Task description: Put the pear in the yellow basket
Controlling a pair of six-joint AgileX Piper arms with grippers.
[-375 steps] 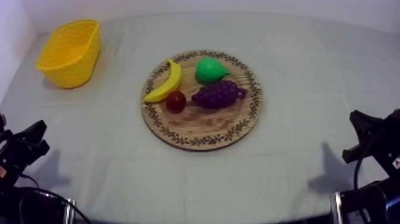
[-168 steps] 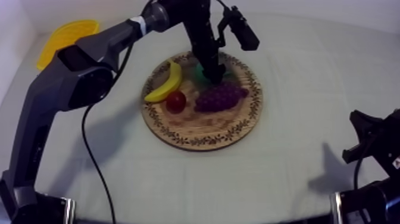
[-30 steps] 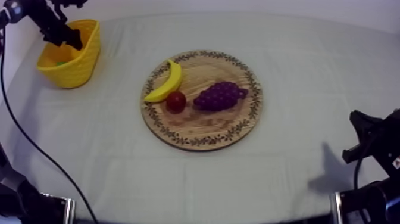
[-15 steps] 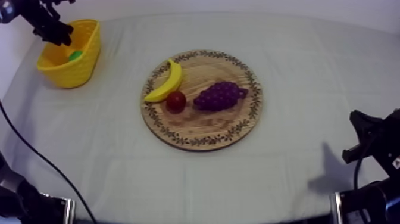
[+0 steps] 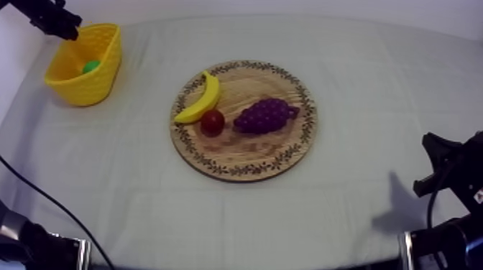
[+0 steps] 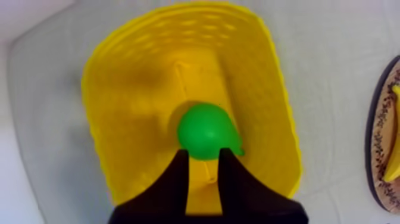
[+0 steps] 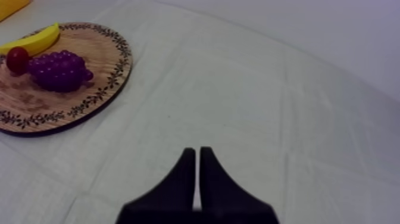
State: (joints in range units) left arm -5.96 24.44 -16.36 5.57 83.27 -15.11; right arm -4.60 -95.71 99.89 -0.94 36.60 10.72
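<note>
- With left gripper (image 6: 203, 156) spread and empty, hovered above the basket (image 6: 119, 89), upper left in the top view.
- Found the pear (image 6: 205, 131) lying inside the basket.
- Held right gripper (image 7: 197, 154) pressed together, lower right.
- Found banana (image 5: 199, 100), grapes (image 5: 264, 115) and small red fruit (image 5: 212, 122) on the board (image 5: 244, 161).

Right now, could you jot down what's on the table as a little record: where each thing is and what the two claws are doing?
pear: lying inside the yellow basket, on its floor
left gripper: open, above the basket and over the pear, holding nothing
right gripper: shut on nothing, over bare cloth, apart from the board
wooden board: mid-table, carrying a banana, a small red fruit and a bunch of grapes
task: looks done
</note>
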